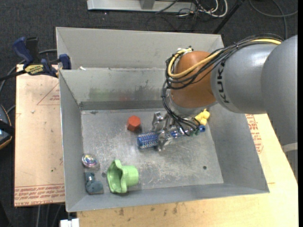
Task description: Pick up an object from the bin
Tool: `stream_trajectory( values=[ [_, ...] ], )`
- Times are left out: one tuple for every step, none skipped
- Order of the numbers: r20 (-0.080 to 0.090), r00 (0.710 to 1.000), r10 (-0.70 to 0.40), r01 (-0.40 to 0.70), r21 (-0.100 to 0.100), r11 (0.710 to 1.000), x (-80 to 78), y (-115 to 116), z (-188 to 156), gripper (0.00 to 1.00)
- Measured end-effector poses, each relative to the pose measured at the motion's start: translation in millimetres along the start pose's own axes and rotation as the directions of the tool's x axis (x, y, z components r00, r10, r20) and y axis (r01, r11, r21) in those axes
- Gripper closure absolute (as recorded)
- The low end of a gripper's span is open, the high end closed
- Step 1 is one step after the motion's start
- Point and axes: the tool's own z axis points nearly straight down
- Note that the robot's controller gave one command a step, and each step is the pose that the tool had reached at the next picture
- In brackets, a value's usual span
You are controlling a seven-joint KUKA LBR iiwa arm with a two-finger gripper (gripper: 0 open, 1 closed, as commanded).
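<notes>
Grey metal bin (118, 86) is seen from above, w/ the arm (255, 79) reaching in from the right. An orange cover (191, 79) and a bundle of cables (189, 63) are carried at the wrist. The pincer (162, 132) is lowered to the bin floor approx. mid-bin, a bit right of centre. Apart or together can't be told, as the tips are masked by the wrist and wiring.

Nearest item: a small blue studded block (147, 140), laid flat on the floor and tilted slightly. Its right end is at the pincer tip, touching or just beside. Whether it is gripped can't be told.

An orange-red block (134, 123) is sat just up and left of the blue one, apart from it. A yellow piece (203, 116) is seen right of the pincer, under the wrist edge.

In the front-left corner, well apart from the pincer, three more items are grouped: a green moulded item (121, 176), a silver round item (89, 161) and a grey-blue lump (93, 186).
</notes>
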Motion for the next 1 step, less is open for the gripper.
stream_trajectory(
  values=[
    [0.004,0.997,-0.083,0.083,0.002,0.997,16.8,4.8,-254.9,1.0]
  ],
)
